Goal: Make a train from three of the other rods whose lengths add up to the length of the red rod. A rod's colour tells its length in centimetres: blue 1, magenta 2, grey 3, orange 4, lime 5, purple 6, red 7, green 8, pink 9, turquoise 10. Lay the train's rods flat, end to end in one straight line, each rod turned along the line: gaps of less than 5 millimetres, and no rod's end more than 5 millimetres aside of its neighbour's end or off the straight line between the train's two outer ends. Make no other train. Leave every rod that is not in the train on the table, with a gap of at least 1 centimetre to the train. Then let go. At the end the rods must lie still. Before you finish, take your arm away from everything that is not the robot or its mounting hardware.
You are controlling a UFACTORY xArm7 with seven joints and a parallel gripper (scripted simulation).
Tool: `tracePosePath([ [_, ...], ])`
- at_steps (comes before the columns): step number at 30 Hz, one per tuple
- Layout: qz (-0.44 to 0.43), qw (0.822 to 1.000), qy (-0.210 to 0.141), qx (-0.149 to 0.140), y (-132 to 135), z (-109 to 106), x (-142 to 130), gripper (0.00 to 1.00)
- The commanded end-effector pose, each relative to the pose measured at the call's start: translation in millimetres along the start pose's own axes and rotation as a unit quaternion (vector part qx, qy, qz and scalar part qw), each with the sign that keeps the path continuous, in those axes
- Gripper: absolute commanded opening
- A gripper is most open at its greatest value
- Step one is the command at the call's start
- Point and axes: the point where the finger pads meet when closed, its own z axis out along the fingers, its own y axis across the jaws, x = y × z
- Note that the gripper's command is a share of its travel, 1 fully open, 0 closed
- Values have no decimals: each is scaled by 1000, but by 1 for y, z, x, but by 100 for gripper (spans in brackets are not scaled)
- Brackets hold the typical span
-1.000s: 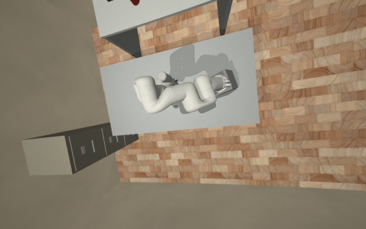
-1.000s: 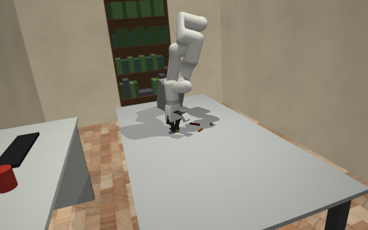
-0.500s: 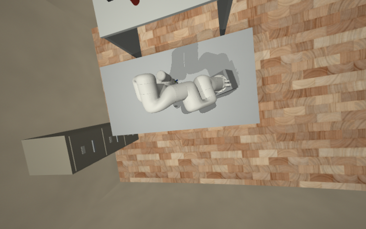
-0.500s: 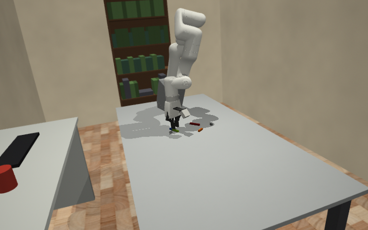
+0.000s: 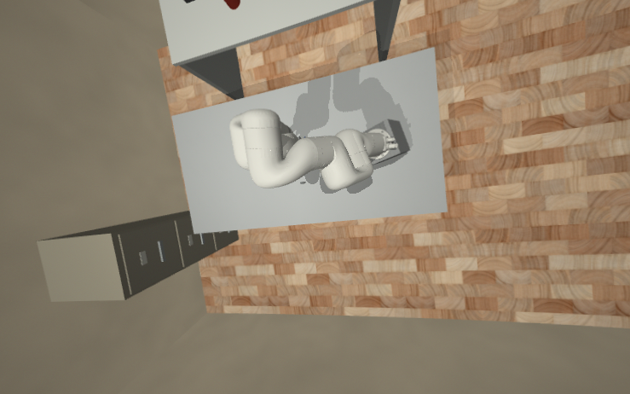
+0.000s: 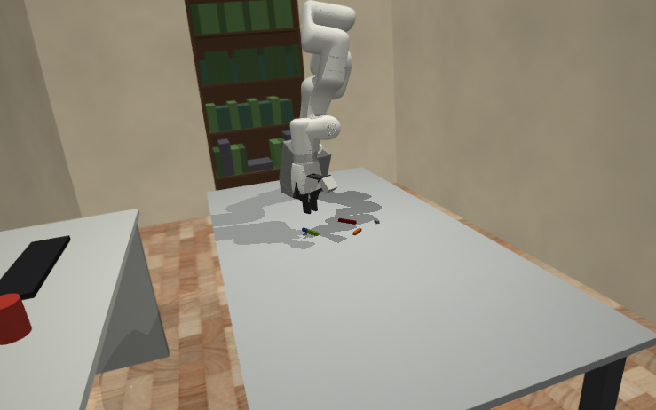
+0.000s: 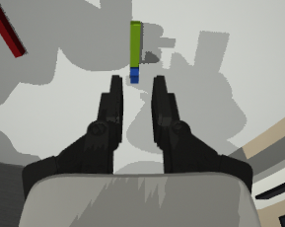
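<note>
Gripper (image 7: 137, 88) hangs open and empty above the blue rod (image 7: 134, 77) touching the lime rod (image 7: 134, 44), near the counter's (image 6: 422, 285) far edge.

Top view: high overhead, looking straight down, far out; arm (image 5: 302, 153) covers middle of tabletop (image 5: 405, 195), wood floor and second desk (image 5: 219, 29) around it
Exterior view: raised, off tabletop's near corner, facing bookshelf (image 6: 193, 91) and far wall; mid distance, whole arm (image 6: 322, 91) and tabletop (image 6: 422, 305) visible
Wrist view: mounted behind fingers, looking down past them, close to tabletop (image 7: 208, 2)
Shared: lime rod (image 7: 134, 44) (image 6: 312, 232) and red rod (image 7: 7, 27) (image 6: 346, 221) appear in wrist and exterior views; arm and tabletop in top and exterior
</note>
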Motion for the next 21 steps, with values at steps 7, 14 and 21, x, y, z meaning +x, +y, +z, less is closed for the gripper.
tracePosePath([
  [7, 1, 1000, -9, 5, 0, -12, 0, 100],
  [14, 1, 1000, -9, 5, 0, -12, 0, 100],
  [21, 1, 1000, -9, 5, 0, -12, 0, 100],
])
